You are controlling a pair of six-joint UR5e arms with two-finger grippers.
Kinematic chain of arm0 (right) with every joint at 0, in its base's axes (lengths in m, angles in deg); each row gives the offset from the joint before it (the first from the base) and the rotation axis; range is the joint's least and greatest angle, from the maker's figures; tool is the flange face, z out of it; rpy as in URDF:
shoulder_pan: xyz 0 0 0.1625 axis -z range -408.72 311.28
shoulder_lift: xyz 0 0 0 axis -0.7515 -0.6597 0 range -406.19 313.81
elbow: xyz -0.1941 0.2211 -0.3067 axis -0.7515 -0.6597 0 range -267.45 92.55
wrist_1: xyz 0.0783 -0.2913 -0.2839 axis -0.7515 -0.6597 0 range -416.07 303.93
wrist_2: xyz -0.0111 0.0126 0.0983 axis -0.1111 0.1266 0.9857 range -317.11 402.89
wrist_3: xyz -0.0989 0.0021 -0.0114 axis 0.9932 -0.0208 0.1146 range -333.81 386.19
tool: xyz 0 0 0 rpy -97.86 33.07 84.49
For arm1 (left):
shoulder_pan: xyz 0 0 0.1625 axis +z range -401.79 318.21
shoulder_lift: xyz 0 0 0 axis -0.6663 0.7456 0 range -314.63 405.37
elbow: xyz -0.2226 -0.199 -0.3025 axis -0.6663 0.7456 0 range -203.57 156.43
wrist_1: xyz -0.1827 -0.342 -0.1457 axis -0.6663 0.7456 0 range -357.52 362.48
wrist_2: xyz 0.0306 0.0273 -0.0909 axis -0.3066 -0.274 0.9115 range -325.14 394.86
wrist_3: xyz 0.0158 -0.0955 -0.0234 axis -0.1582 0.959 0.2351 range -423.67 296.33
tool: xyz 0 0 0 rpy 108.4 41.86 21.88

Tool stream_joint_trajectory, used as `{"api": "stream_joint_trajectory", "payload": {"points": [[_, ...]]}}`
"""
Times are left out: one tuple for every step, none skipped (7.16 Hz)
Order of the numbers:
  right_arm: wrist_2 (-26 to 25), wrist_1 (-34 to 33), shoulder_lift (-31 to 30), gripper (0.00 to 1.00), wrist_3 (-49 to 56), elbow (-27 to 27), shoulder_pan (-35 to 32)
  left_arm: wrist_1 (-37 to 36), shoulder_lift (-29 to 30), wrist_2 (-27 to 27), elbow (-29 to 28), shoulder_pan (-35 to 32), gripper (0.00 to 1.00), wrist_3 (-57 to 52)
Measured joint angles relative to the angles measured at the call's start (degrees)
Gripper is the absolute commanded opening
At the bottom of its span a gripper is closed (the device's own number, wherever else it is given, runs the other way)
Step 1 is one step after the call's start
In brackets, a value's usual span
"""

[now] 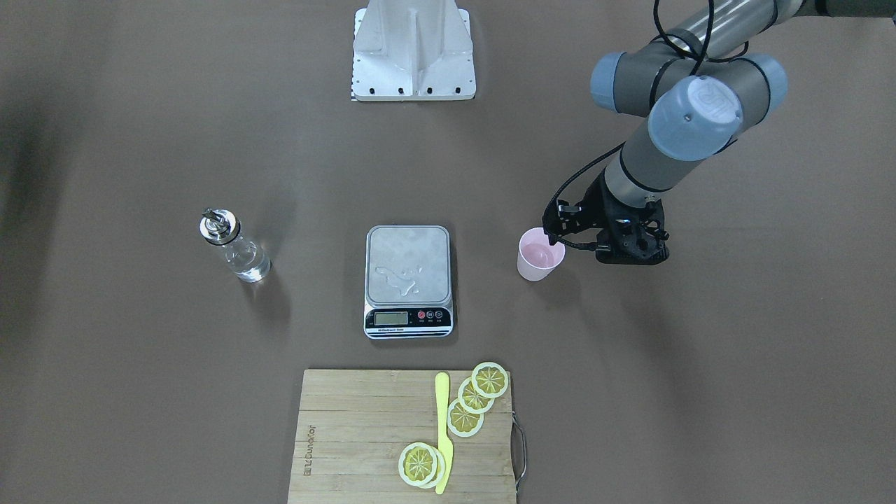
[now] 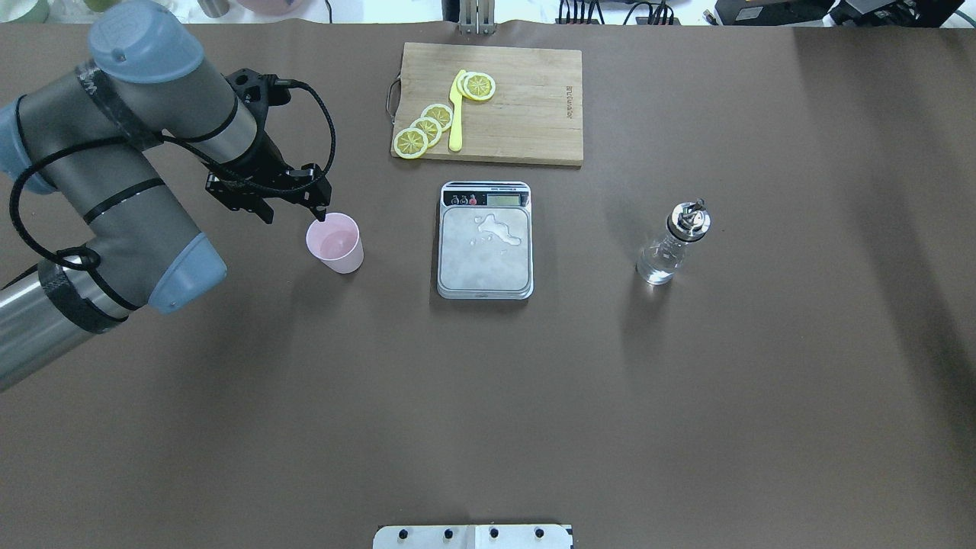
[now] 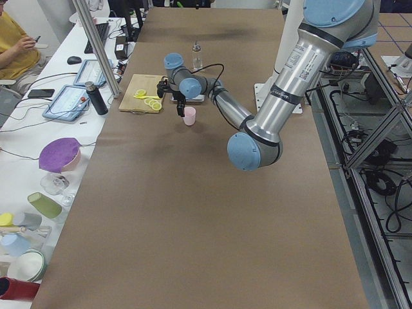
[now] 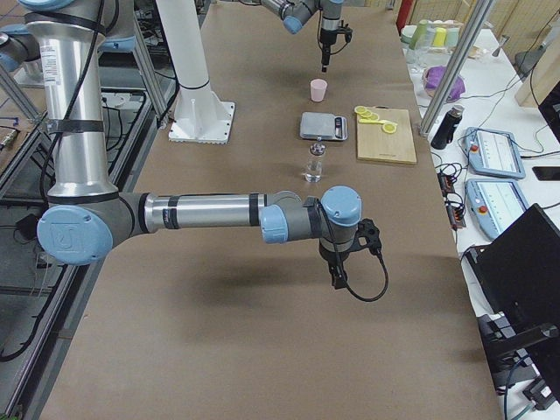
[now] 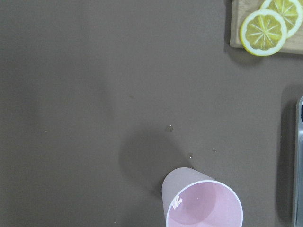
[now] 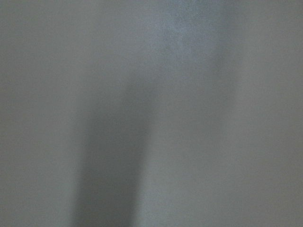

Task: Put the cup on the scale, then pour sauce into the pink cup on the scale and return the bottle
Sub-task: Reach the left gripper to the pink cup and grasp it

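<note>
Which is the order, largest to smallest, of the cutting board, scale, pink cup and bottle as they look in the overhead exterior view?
1. cutting board, clearly largest.
2. scale.
3. bottle and pink cup: too close to rank. The bottle looks longer, the cup wider.

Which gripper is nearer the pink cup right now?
Left. The left gripper hangs at the rim of the cup, on the side away from the scale; the right gripper is far off, beyond the bottle.
</note>
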Motion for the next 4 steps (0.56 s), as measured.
{"api": "stream_joint_trajectory", "payload": {"points": [[-0.01, 0.0, -0.01, 1.0, 0.0, 0.06, -0.05, 0.04, -0.03, -0.44, -0.19, 0.65, 0.69, -0.05], [-0.06, 0.0, 0.0, 1.0, -0.02, 0.09, -0.07, 0.08, 0.01, -0.65, -0.7, 1.38, 0.66, -0.19], [-0.34, 0.0, 0.07, 1.0, -0.04, 0.09, -0.09, 0.51, 0.11, -0.73, -1.57, 2.12, 0.66, -0.31], [-0.81, 0.0, 0.17, 1.0, -0.04, 0.14, -0.09, 2.14, 0.15, -0.76, -2.84, 2.65, 0.61, -0.41]]}}
